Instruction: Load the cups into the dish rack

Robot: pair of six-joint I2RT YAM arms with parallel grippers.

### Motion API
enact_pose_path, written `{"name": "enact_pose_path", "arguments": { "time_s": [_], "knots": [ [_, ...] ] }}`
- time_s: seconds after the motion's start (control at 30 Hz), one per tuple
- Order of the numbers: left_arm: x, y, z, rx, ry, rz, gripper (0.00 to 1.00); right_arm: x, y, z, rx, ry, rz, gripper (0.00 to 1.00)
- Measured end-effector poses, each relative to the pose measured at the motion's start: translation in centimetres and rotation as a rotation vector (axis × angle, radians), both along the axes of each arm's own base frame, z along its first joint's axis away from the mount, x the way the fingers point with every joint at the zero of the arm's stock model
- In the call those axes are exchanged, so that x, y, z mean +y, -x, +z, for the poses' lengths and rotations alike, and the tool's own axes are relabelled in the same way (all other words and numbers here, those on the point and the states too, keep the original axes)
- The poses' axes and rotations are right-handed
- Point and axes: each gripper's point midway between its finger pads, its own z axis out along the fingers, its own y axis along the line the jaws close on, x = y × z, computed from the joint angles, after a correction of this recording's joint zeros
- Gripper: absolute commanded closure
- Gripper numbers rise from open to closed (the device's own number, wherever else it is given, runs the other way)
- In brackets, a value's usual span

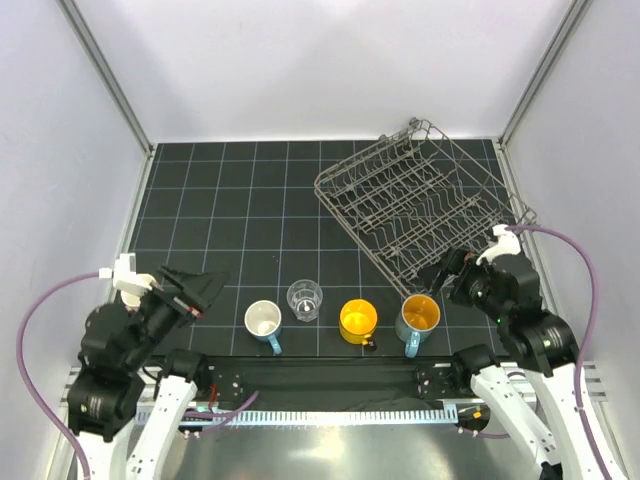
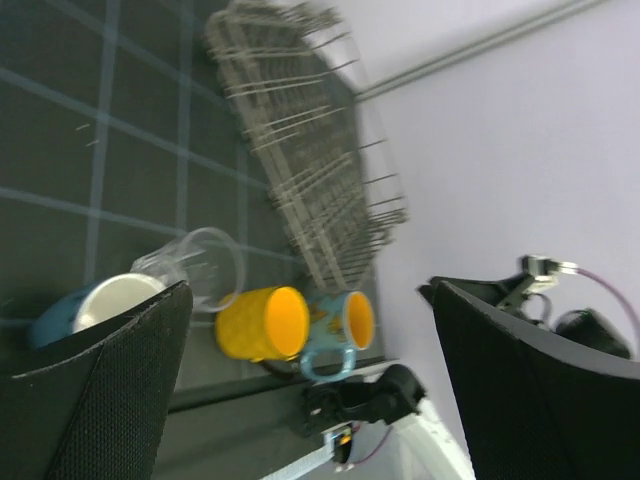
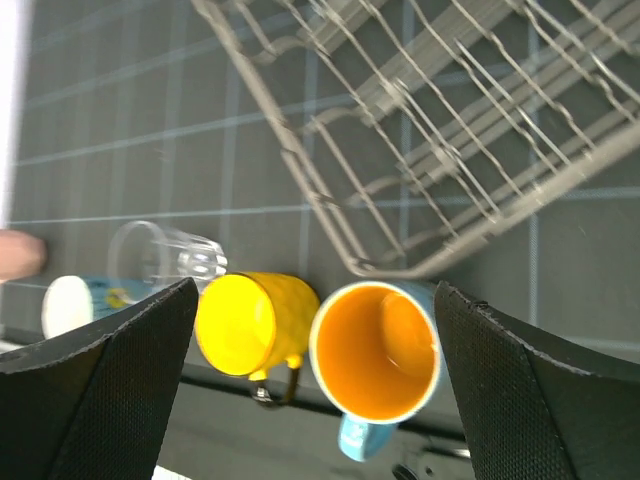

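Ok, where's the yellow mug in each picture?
Top external: the yellow mug is low in the middle, third cup from the left.
Left wrist: yellow mug, bottom centre.
Right wrist: yellow mug, bottom, left of centre.
Shared landmark: the blue mug with orange inside stands beside it everywhere.

A black table mat ruled with thin pale grid lines (image 1: 220,200) covers the floor of the cell, and plain pale lilac-white walls (image 1: 330,60) close it in on the far side and on both flanks. Slim grey metal corner posts (image 1: 105,75) run up where the walls meet. At the near edge a dull sheet of brushed steel (image 1: 330,450) lies just below a white toothed plastic strip (image 1: 340,412).
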Motion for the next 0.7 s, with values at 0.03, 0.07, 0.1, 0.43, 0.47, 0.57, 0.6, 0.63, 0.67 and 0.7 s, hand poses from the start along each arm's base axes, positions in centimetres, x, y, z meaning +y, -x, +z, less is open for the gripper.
{"name": "enact_pose_path", "arguments": {
  "time_s": [0.03, 0.07, 0.1, 0.43, 0.47, 0.57, 0.6, 0.63, 0.67, 0.7],
  "knots": [
    [0.3, -0.5, -0.3, 0.045, -0.028, 0.017, 0.00, -0.1, -0.2, -0.7, 0.033, 0.015, -0.008, 0.00],
    [0.5, -0.9, -0.8, 0.091, -0.056, 0.031, 0.00, -0.2, -0.3, -1.3, 0.065, 0.031, -0.013, 0.00],
    [0.7, -1.4, -1.4, 0.133, -0.084, 0.042, 0.00, -0.2, -0.5, -1.8, 0.094, 0.044, -0.014, 0.00],
    [1.6, -3.7, -6.9, 0.417, -0.244, 0.065, 0.00, 2.8, -2.3, -3.9, 0.313, 0.069, 0.103, 0.00],
    [1.5, -3.9, -7.2, 0.430, -0.245, 0.061, 0.00, 3.5, -2.5, -3.5, 0.312, 0.083, 0.131, 0.00],
    [0.6, -4.4, -7.7, 0.453, -0.228, 0.016, 0.00, 6.2, -3.0, -2.4, 0.293, 0.162, 0.216, 0.00],
    [0.1, -4.6, -7.8, 0.463, -0.219, -0.006, 0.00, 7.1, -3.0, -1.9, 0.281, 0.192, 0.243, 0.00],
    [-0.3, -4.8, -8.0, 0.478, -0.211, -0.028, 0.00, 7.9, -3.1, -1.4, 0.264, 0.226, 0.259, 0.00],
    [-0.7, -5.1, -8.2, 0.495, -0.205, -0.050, 0.00, 8.5, -3.2, -0.9, 0.247, 0.259, 0.268, 0.00],
    [-1.0, -5.4, -8.5, 0.518, -0.205, -0.067, 0.00, 8.9, -3.2, -0.6, 0.237, 0.286, 0.276, 0.00]
  ]
}}
